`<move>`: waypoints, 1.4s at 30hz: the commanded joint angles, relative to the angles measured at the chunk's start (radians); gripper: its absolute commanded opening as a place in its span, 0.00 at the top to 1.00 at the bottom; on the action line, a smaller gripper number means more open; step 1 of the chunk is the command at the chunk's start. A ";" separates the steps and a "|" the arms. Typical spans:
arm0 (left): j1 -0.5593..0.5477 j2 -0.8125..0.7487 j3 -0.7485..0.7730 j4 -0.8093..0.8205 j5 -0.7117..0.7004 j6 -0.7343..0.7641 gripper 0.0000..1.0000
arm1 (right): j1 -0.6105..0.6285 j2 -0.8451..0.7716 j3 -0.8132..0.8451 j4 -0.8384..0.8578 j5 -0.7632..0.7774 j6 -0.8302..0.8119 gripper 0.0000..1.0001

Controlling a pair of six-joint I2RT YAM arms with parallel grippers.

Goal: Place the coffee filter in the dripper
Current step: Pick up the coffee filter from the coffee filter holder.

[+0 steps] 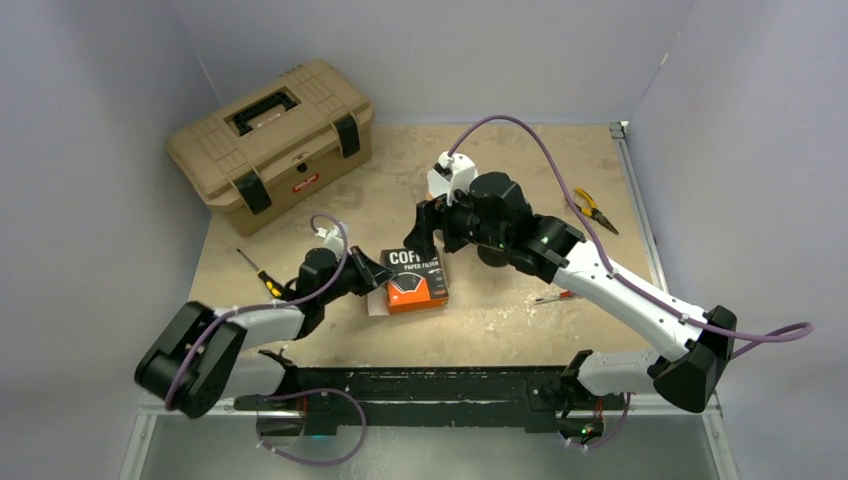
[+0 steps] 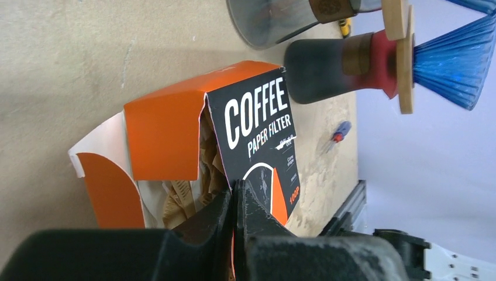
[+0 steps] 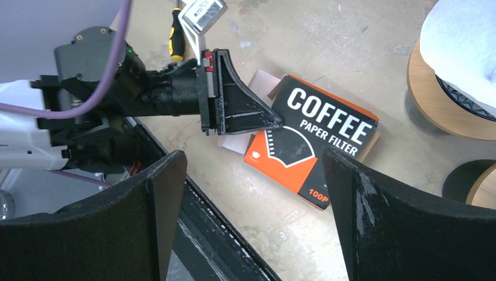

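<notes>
An orange and black coffee filter box (image 1: 416, 280) lies on the table, opened at its left end. My left gripper (image 2: 236, 193) is shut on the edge of the box's black front panel (image 2: 257, 126). Brown paper filters (image 2: 178, 199) show inside the opening. My right gripper (image 3: 257, 187) is open and empty, hovering above the box (image 3: 316, 140). A blue fluted dripper (image 2: 453, 58) sits on a wooden ring atop a dark carafe (image 2: 327, 67). In the right wrist view a dripper on a wooden ring (image 3: 436, 99) has white paper (image 3: 462, 35) over it.
A tan toolbox (image 1: 270, 140) stands at the back left. Yellow-handled pliers (image 1: 592, 205) lie at the back right. A yellow-black screwdriver (image 1: 258, 272) lies left of the box and a red one (image 1: 555, 296) to its right. A second carafe (image 2: 272, 17) stands beside the first.
</notes>
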 commanded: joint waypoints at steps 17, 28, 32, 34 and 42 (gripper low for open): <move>0.195 -0.332 0.209 -0.933 -0.031 0.347 1.00 | 0.103 0.057 -0.039 0.117 0.016 0.052 0.10; 0.139 -0.314 0.211 -0.864 0.114 0.336 1.00 | 0.108 -0.007 -0.126 0.126 0.054 0.109 0.11; 0.074 -0.290 0.202 -0.795 0.098 0.289 1.00 | 0.108 -0.050 -0.188 0.104 0.051 0.155 0.11; 0.039 -0.278 0.196 -0.756 0.085 0.265 1.00 | 0.108 -0.086 -0.241 0.107 0.045 0.199 0.11; 0.008 -0.252 0.158 -0.671 0.060 0.206 1.00 | 0.108 -0.236 -0.422 0.065 0.067 0.344 0.13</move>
